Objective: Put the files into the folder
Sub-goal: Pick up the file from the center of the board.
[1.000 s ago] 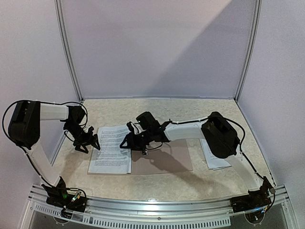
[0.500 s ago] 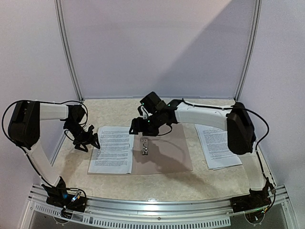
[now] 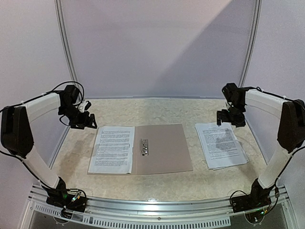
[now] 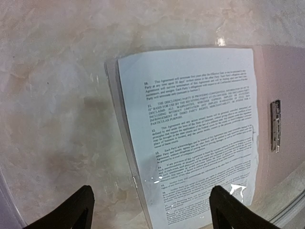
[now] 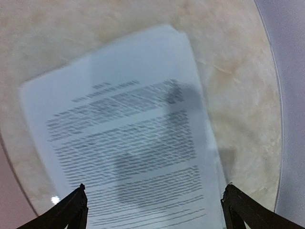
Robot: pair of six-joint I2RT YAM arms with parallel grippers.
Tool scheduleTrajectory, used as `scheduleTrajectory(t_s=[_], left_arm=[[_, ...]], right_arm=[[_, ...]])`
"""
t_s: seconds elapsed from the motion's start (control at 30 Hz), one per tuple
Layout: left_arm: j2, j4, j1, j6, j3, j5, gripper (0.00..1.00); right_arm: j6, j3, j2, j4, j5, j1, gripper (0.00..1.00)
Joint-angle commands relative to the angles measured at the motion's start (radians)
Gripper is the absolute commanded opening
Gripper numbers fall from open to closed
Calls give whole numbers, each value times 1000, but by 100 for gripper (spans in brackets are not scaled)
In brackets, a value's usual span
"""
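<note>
The brown-tan folder [image 3: 164, 149] lies open and flat mid-table, its metal clip [image 3: 144, 146] near the fold. One printed sheet [image 3: 113, 149] covers its left half; the left wrist view shows that sheet [image 4: 200, 129] and the clip [image 4: 275, 125] too. More files [image 3: 221, 144] lie stacked on the table at the right. My left gripper [image 3: 85, 121] hovers open behind the folder's left corner, holding nothing. My right gripper [image 3: 232, 118] hangs open above the far end of the stack, and the blurred files [image 5: 128, 138] fill its wrist view. Both pairs of fingers are empty.
The marbled tabletop [image 3: 143, 112] is walled by white panels at the back and both sides. A metal rail [image 3: 157, 205] runs along the near edge, with the arm bases at its two ends.
My right arm has swung from over the folder's middle to the back right above the stack, opening its jaws wide. My left arm has drawn back and up from the sheet's left edge.
</note>
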Motion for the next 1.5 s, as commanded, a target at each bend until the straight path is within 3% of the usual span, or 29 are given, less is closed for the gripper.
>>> scheduleTrajectory(t_s=[0.0, 0.17, 0.4, 0.47, 0.7, 0.97, 1.17, 1.47], left_arm=[[-47, -35, -46, 80, 56, -21, 86], [-40, -45, -101, 89, 103, -17, 86], [16, -67, -141, 62, 145, -10, 86], [23, -69, -148, 63, 151, -9, 86], [31, -57, -167, 69, 162, -23, 86], [42, -60, -176, 69, 163, -16, 86], [41, -58, -178, 71, 162, -16, 86], [27, -57, -191, 89, 160, -19, 86]], right_arm=[[-151, -60, 19, -16, -33, -126, 98], [-219, -35, 138, 34, -118, -251, 90], [-255, -19, 294, 73, -146, -272, 80], [-271, -39, 306, 103, -180, -277, 74], [-279, -65, 322, 120, -246, -277, 34], [-241, -59, 277, 82, -220, -278, 20], [-224, -57, 211, 61, -229, -278, 1], [-216, -56, 138, 26, -234, -278, 0]])
